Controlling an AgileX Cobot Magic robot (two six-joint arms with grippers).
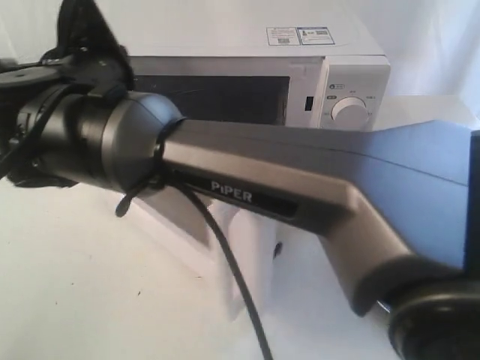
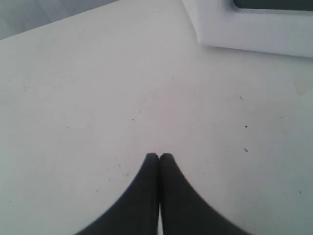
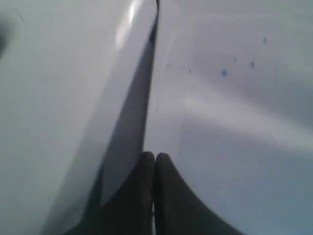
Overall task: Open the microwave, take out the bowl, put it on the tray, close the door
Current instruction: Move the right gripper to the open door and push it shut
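Observation:
The white microwave [image 1: 225, 45] stands at the back, its door partly open, the dark opening facing me and a round dial [image 1: 349, 111] at the right. My right gripper [image 3: 155, 155] is shut and empty. Its tips are well away from the door's white bar handle [image 3: 122, 88]. Over the bare white table my left gripper [image 2: 159, 155] is shut on nothing, with a lower corner of the microwave [image 2: 254, 29] ahead of it. The bowl and the tray are out of view. Only the right gripper's fingers show in the exterior view.
A grey PiPER arm link [image 1: 300, 172] crosses the exterior view close to the camera and hides the microwave's lower front. A black cable [image 1: 232, 277] hangs from it. The white table [image 2: 98, 98] spreads out in front of the left gripper.

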